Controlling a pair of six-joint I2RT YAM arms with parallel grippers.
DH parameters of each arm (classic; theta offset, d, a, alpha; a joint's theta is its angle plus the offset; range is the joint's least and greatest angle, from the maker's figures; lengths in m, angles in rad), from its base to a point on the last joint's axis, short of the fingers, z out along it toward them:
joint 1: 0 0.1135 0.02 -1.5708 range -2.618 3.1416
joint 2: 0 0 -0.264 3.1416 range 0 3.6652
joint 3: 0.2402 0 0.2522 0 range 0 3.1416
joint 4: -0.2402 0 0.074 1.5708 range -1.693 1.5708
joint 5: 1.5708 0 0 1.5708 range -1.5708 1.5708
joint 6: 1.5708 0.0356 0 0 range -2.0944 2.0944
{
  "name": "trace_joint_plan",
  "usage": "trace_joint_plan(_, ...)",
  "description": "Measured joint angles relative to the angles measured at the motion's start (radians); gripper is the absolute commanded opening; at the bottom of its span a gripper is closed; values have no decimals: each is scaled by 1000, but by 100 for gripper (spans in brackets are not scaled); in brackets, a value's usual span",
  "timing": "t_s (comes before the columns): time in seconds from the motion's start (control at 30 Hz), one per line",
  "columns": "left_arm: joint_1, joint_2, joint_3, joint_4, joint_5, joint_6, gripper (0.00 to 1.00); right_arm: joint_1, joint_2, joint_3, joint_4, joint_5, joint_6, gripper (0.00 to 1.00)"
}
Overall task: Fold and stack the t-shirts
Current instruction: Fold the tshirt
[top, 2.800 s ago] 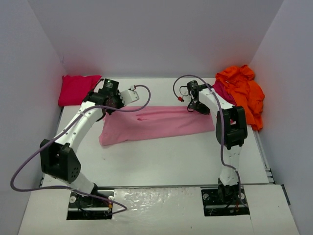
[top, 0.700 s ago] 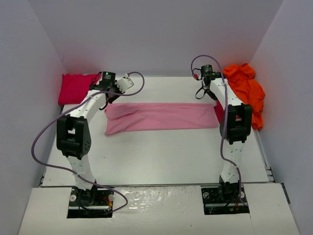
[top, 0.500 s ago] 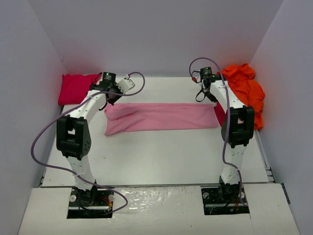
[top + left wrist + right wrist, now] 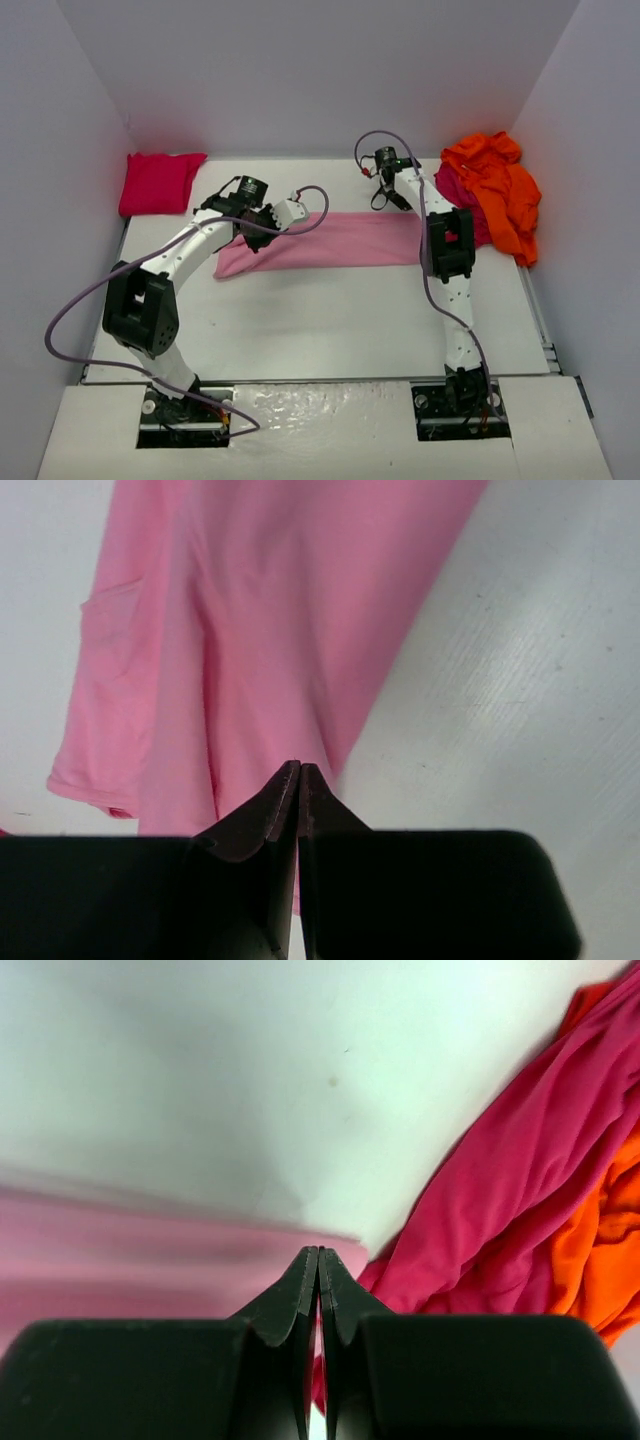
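The light pink t-shirt point(image 4: 340, 240) lies flat as a long folded strip across the table, and also shows in the left wrist view point(image 4: 270, 630) and blurred in the right wrist view point(image 4: 120, 1250). My left gripper point(image 4: 250, 228) point(image 4: 300, 767) is shut and hovers over the strip's left part, with no cloth seen between the jaws. My right gripper point(image 4: 385, 198) point(image 4: 318, 1251) is shut, just behind the strip's far edge near its right end. A folded red shirt point(image 4: 155, 182) sits at the far left. The orange shirt point(image 4: 500, 190) and dark crimson shirt point(image 4: 462, 200) point(image 4: 500, 1190) are heaped at the far right.
White walls close in the table point(image 4: 330, 320) on the left, back and right. The right arm's elbow point(image 4: 445, 245) stands over the strip's right end. Purple cables loop off both wrists.
Both grippers left the far corners of the strip and swung inward, the left one nearer over the cloth, the right one leftwards. The strip's right end has shifted a little left.
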Motion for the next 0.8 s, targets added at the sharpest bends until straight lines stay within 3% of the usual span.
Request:
trace_joint_plan(0.17,-3,21,-38,-47,10,3,0,0,78,118,9,37,-4,2)
trace_joint_plan(0.4,20,72,-105,-27,-11,-3,0,-1,87,95,12,63,13,0)
trace_joint_plan(0.57,34,69,-119,-13,-13,-5,0,0,-7,-97,22,59,37,0)
trace_joint_plan(0.8,37,48,-145,-15,-18,-5,3,0,-322,-330,-20,8,44,0)
